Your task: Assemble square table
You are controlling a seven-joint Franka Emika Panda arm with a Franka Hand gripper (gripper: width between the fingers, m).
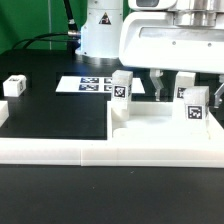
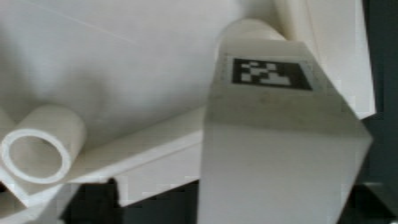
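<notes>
The white square tabletop (image 1: 150, 118) lies flat in the corner of the rail. Three tagged white legs stand upright on it, one (image 1: 122, 88) at the exterior view's left and two (image 1: 192, 102) at its right. My gripper (image 1: 183, 90) hangs over one right leg, with a dark finger (image 1: 160, 85) standing a little apart from the leg's side. In the wrist view this tagged leg (image 2: 267, 130) fills the middle with dark gaps beside it, and the tabletop (image 2: 107, 60) is behind it. Both dark fingertips show there. A fourth leg (image 1: 14, 86) lies loose far on the exterior view's left.
A long white L-shaped border rail (image 1: 60, 150) runs along the front and hems in the tabletop. The marker board (image 1: 92, 85) lies behind on the black table. The robot's white base (image 1: 100, 30) stands at the back. A round white ring end (image 2: 36, 155) shows beside the leg.
</notes>
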